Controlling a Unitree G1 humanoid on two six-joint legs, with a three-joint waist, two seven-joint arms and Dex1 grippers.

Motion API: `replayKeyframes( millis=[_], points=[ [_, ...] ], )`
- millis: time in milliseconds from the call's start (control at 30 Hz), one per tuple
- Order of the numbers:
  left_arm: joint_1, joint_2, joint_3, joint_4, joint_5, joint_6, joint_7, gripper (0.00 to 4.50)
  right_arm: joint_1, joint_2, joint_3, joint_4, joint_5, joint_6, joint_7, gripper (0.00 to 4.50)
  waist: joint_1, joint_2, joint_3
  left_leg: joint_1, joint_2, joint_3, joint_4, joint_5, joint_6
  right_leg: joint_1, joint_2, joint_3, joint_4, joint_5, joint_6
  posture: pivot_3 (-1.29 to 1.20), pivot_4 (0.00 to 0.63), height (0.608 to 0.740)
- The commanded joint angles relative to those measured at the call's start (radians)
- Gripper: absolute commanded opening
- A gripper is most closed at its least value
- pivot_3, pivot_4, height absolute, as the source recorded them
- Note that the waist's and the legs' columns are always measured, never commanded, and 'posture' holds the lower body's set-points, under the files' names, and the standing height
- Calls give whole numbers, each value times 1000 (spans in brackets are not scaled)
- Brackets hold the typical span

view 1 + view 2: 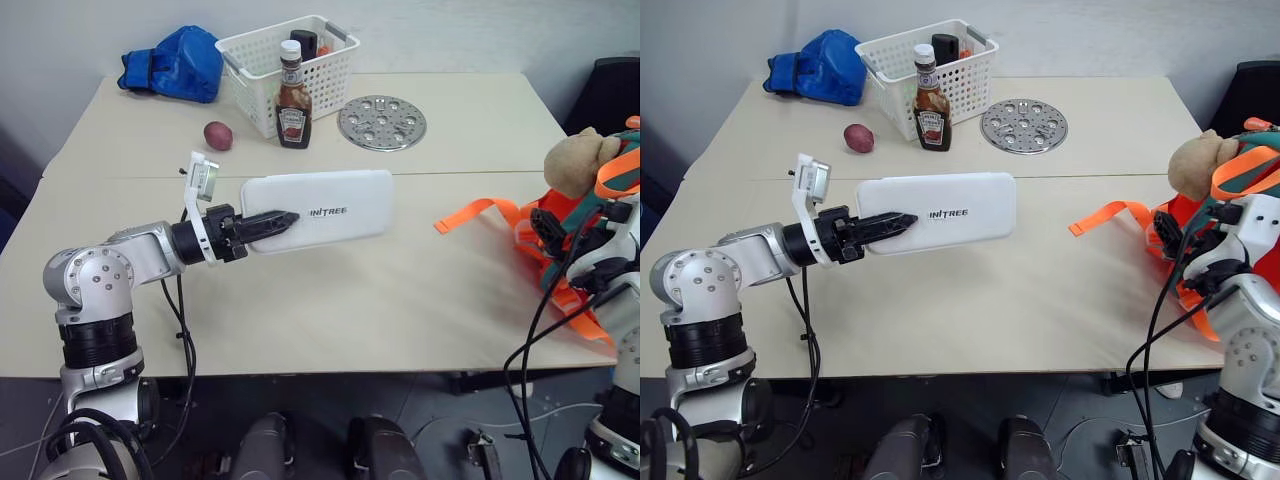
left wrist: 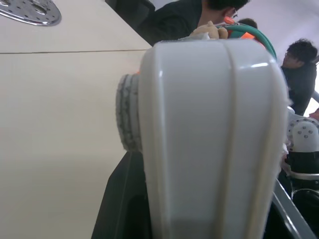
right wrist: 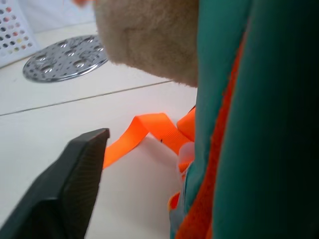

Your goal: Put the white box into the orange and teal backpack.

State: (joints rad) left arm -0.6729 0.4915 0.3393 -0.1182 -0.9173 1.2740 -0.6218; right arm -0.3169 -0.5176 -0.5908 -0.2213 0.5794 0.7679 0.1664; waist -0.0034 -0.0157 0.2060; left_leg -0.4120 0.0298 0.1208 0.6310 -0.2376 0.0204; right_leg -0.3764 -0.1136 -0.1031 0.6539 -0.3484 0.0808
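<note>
Left gripper (image 1: pixel 268 222) clamped on the near end of the flat white rectangular box (image 1: pixel 330 208), which extends level beyond its fingertips. Right gripper (image 1: pixel 1185 235) against the orange and teal dome-shaped backpack (image 1: pixel 1223 205); fingers spread well open.

Pale beige table (image 1: pixel 420 290) — plain white wall (image 1: pixel 80 30) behind — dark floor (image 1: pixel 440 430) below

We read dark lettering, "INITREE" as best we can tell, on the white box (image 1: pixel 330 212) lid at table centre; at twelve o'clock from it, a ketchup bottle (image 1: pixel 293 100) carries a label too small to read.
</note>
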Motion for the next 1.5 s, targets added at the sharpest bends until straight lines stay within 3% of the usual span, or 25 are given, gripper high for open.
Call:
replayKeyframes(
  millis=[33,267,367,467,700,867,1067,1200,1367,1500],
  points=[
    [-2,15,51,-58,-48,-25,22,1211,6,0,20,-14,0,-85,61,2491,0,0,0,0,0,0,0,0,0,0,0,0,0,0,0,0,150,740],
    [22,42,79,-75,-60,-32,56,1211,-9,-25,40,8,61,-120,192,47,-1,0,0,0,0,0,0,0,0,0,0,0,0,0,0,0,150,740],
    [38,62,96,-85,-65,-43,63,1211,-24,-58,68,17,104,-107,300,17,-3,0,0,0,0,0,0,0,0,0,0,0,0,0,0,0,150,740],
    [49,102,131,-75,-64,-65,57,1211,-42,-134,167,12,143,-86,503,17,-8,0,0,0,1,0,-1,0,0,0,1,0,0,0,0,0,150,740],
    [55,181,183,-50,-83,-93,38,1211,-179,-227,329,82,202,-59,826,17,-25,0,0,1,1,0,-1,0,0,0,1,0,0,0,0,0,150,740],
    [86,232,231,-100,-134,-94,20,1211,-323,-293,438,23,384,98,1133,17,-29,-1,2,0,2,1,-2,0,0,-1,0,0,0,0,0,0,150,740],
    [110,318,266,-92,-149,-130,-20,1211,-391,-339,499,-11,477,188,1325,17,-22,-5,4,0,2,-1,-1,-1,-1,-1,0,-1,-1,0,0,0,150,740],
    [97,372,280,-87,-184,-144,-84,1211,-409,-364,534,-2,456,188,1391,17,-18,-8,6,-1,1,-1,-1,-3,1,-1,-2,-1,-3,0,0,0,150,740],
    [85,437,283,-132,-275,-146,-187,1211,-422,-314,619,65,300,84,1337,17,-20,-9,6,-2,1,-1,-1,-4,0,-1,-2,-2,-3,0,0,0,150,740],
    [89,501,292,-145,-281,-165,-223,1211,-420,-291,622,85,279,79,1315,17,-22,-9,6,-2,1,0,-1,-4,-1,-2,-2,-1,-2,0,0,0,150,740]
  ],
)
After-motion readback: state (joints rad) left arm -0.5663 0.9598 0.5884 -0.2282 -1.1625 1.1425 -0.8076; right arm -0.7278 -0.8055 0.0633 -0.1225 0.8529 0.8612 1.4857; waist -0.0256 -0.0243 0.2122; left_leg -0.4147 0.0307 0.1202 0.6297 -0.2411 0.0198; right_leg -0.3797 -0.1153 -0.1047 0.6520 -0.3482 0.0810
